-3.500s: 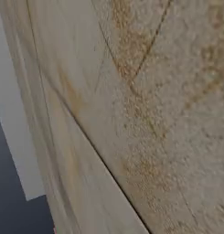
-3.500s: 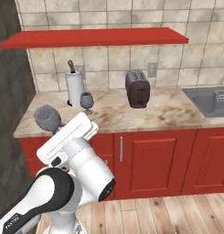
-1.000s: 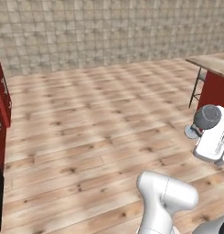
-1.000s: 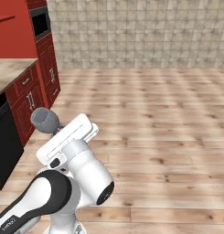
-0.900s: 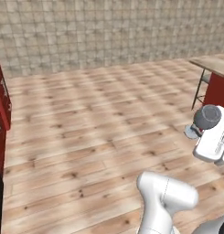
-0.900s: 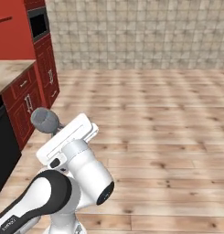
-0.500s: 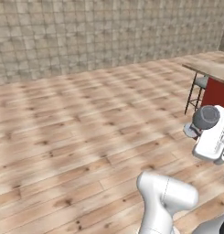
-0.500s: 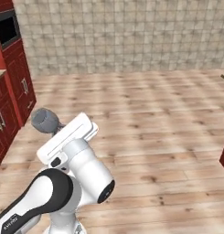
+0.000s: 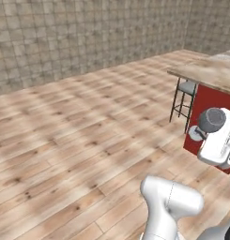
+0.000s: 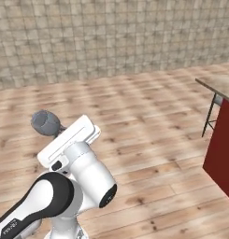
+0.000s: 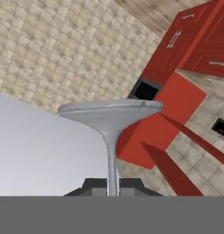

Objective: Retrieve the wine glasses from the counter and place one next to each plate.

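A wine glass with a dark smoky-grey bowl [image 9: 211, 120] is held by its stem in my gripper [image 9: 203, 130], which is shut on it. The glass lies tilted in the air over the wooden floor. The right base view has the same bowl [image 10: 45, 122] sticking out past the gripper [image 10: 59, 131] at the left. In the hand view the round foot [image 11: 111, 112] stands above the thin stem [image 11: 112, 160], which runs down between the fingertips of the gripper [image 11: 112, 186]. The plates are out of view, and a strip of the counter's worktop shows at the right of the hand view.
A marbled bar top [image 9: 210, 73] on a red base, with a grey-seated stool [image 9: 184, 92] under it, stands at the right. Its edge [image 10: 219, 84] also appears in the right base view. Wooden floor [image 9: 79, 140] runs to a tiled wall. Red cabinet fronts [image 11: 177, 91] appear in the hand view.
The whole scene has swept leftward as the base turns: the red cabinets left the base views and the bar came further in. The glass stays in the shut gripper.
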